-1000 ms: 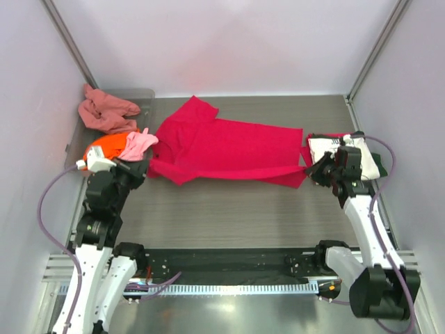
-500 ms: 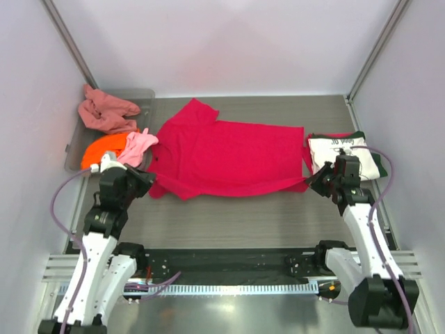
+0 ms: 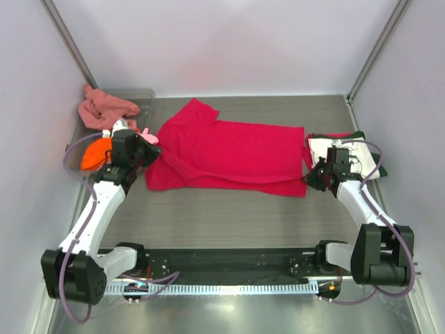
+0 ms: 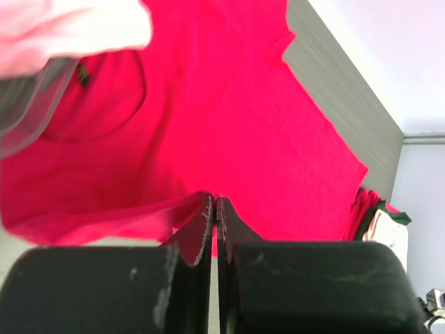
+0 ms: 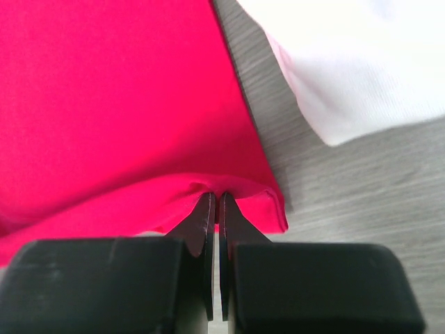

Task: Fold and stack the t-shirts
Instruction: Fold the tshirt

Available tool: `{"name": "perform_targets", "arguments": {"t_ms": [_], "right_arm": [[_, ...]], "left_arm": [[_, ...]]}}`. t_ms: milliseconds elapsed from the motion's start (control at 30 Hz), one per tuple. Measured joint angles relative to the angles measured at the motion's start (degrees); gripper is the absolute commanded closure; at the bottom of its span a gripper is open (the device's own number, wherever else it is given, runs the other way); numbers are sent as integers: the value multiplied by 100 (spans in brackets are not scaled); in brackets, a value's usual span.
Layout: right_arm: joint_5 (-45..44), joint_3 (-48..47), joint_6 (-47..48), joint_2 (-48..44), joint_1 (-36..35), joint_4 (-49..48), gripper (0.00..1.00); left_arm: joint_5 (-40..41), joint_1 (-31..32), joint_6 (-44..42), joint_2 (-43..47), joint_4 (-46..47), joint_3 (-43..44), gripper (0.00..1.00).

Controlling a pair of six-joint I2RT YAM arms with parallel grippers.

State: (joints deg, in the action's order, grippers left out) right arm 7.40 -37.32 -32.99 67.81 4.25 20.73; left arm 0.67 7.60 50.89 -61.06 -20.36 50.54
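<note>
The crimson-red t-shirt (image 3: 229,153) lies spread across the middle of the table, its near edge folded up over itself. My left gripper (image 3: 147,158) is shut on its near left edge, seen pinched in the left wrist view (image 4: 215,202). My right gripper (image 3: 311,175) is shut on its near right corner, seen in the right wrist view (image 5: 215,197). A cream t-shirt with dark print (image 3: 351,156) lies folded at the right, on top of dark green and red cloth. Salmon-pink (image 3: 104,111), orange (image 3: 94,152) and light pink (image 3: 144,135) shirts lie in the bin.
The clear grey plastic bin (image 3: 142,97) stands at the back left, its rim (image 4: 28,118) close to my left gripper. White walls enclose the table on three sides. The metal rail with the arm bases (image 3: 229,268) runs along the near edge.
Both grippers have lowered the red shirt's near edge. The left gripper moved down beside the bin; the right moved down beside the cream shirt.
</note>
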Motion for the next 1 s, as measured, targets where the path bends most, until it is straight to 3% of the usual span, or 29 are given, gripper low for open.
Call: {"name": "perform_targets", "arguments": {"t_ms": [433,1000], "right_arm": [[-221,-190,-50,553,0,-398,99],[-442,-227,-175,997,0,-660,99]], "left_arm": [[-232,105,-190,-2490,566,1541,100],[-192,531,-501,-4103,669,3534,100]]}}
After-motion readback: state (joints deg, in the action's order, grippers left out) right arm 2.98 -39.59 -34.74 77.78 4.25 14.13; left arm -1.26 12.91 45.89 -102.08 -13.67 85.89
